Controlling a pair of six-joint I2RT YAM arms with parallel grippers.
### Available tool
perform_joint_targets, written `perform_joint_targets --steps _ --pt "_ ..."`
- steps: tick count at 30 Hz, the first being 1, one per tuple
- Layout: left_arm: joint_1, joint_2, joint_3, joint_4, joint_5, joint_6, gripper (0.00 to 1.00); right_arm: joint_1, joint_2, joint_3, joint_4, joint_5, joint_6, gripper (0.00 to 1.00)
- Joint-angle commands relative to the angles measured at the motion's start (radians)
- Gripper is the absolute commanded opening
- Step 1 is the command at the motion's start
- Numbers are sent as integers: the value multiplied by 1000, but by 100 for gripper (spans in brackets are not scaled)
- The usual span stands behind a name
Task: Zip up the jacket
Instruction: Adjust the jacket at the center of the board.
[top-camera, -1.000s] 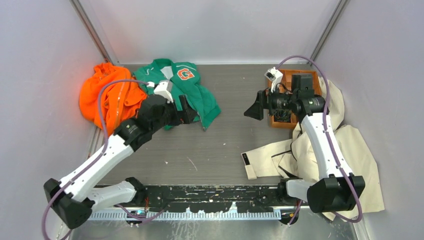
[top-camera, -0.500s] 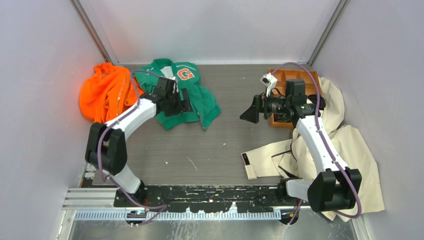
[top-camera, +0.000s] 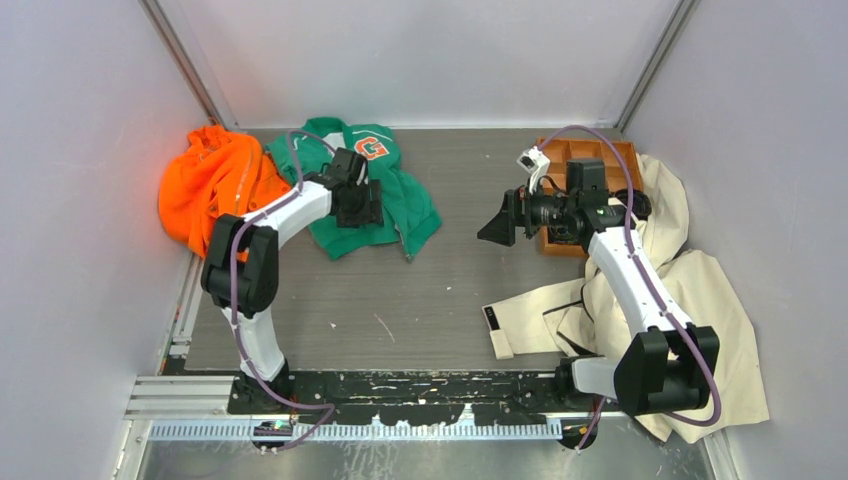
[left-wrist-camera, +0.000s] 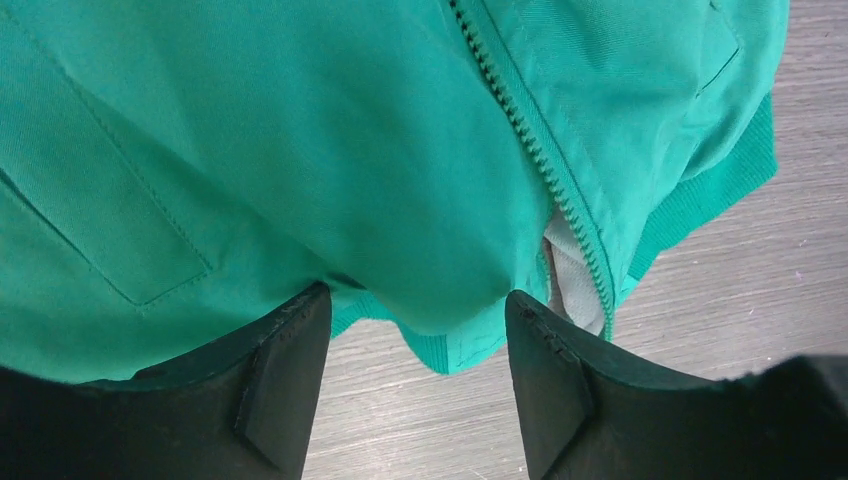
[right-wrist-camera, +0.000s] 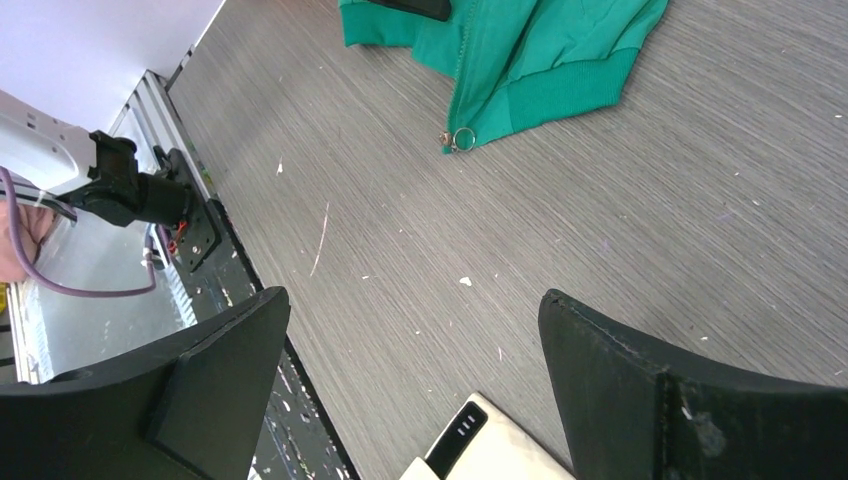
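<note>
Your left pincer stands open astride the jacket hem, and your right pincer gapes wide and empty above the worktop.

You see the jacket at upper left in solid green, with an orange-and-white "G" patch, green zipper teeth and a pale grey lining. Left of it, the crumpled garment is bright orange. At lower right the coat is plain cream. The table is grey with a fine streaked grain, and the tray is reddish brown.
</note>
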Motion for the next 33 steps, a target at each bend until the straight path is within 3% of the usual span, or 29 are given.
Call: perform_joint_targets --steps 1,9,12,14,16,24,33 --pt "1 19 74 -6 -24 35 63 10 0 -2 44 -24 -3 100" --pt "3 60 108 -18 -14 55 51 12 5 -2 40 -23 -5 100" --pt "7 66 124 -32 -2 72 33 11 3 -2 38 -23 -8 100" --pt "8 58 130 -49 1 89 9 12 2 -3 36 -22 -9 100" --pt "9 36 128 -59 10 107 0 12 1 -4 36 -23 -11 100" --pt "7 -164 -2 -75 224 136 0 11 9 -10 42 -32 -12 100" --pt "-3 -473 -315 -51 405 40 0 78 46 -35 86 10 0 100"
